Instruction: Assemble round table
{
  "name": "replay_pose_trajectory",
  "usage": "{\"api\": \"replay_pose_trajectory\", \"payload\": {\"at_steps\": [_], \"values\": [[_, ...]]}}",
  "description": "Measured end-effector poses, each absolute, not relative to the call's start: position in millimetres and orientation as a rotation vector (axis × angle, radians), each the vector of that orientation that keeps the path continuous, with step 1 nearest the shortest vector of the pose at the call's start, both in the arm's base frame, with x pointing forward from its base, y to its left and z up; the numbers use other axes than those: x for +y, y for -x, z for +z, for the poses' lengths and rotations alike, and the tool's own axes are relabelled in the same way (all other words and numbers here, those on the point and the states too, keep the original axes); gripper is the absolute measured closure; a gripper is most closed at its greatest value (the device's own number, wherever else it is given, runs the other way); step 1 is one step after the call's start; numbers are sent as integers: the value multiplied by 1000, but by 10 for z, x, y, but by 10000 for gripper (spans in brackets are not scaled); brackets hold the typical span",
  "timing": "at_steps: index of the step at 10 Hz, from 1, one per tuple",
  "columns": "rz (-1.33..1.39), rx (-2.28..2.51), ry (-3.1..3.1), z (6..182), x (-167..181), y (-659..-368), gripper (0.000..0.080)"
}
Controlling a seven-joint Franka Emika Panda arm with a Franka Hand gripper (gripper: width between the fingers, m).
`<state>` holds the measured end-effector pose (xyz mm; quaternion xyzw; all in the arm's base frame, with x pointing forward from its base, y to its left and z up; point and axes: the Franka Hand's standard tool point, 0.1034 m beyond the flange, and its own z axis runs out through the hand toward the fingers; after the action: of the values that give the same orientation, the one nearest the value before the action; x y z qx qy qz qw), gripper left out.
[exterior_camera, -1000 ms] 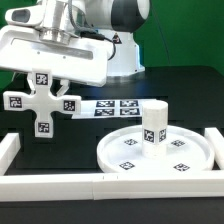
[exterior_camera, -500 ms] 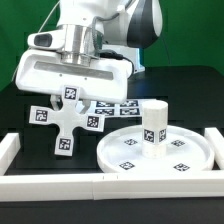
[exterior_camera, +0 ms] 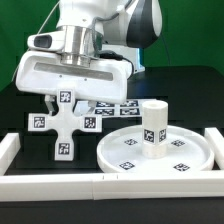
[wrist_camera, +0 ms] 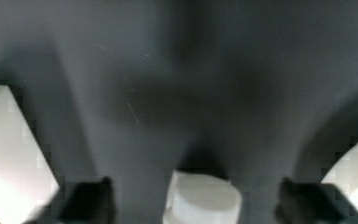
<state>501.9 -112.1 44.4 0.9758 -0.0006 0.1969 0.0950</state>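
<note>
My gripper [exterior_camera: 66, 92] is shut on the white cross-shaped base [exterior_camera: 62, 124] and holds it upright by its top arm, tags facing the camera, left of the disc. The large round disc top [exterior_camera: 175, 158] lies flat on the table at the exterior view's right. The short cylinder leg [exterior_camera: 153, 122] stands upright on its middle. In the wrist view the gripper [wrist_camera: 197, 204] shows two dark fingers [wrist_camera: 87, 202] with a pale part between them; a dark grey shape fills most of that view.
The marker board [exterior_camera: 118, 108] lies flat behind the base and the disc. White border rails run along the front [exterior_camera: 100, 186], the left [exterior_camera: 8, 150] and the right [exterior_camera: 217, 140]. The robot's base stands at the back.
The gripper carried the cross-shaped base toward the exterior view's right and lower, nearer the disc. The base tilted half a second ago and now hangs square again.
</note>
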Motion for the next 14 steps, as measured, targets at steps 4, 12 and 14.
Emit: {"api": "replay_pose_trajectory", "payload": {"at_steps": [4,12,14], "values": [[582,-2,-2894,442,-1120,-5016,154],[359,-49,-3081,865,-1060,-5664,151],[363,-49,-3079,852,-1039,-5660,151]]}}
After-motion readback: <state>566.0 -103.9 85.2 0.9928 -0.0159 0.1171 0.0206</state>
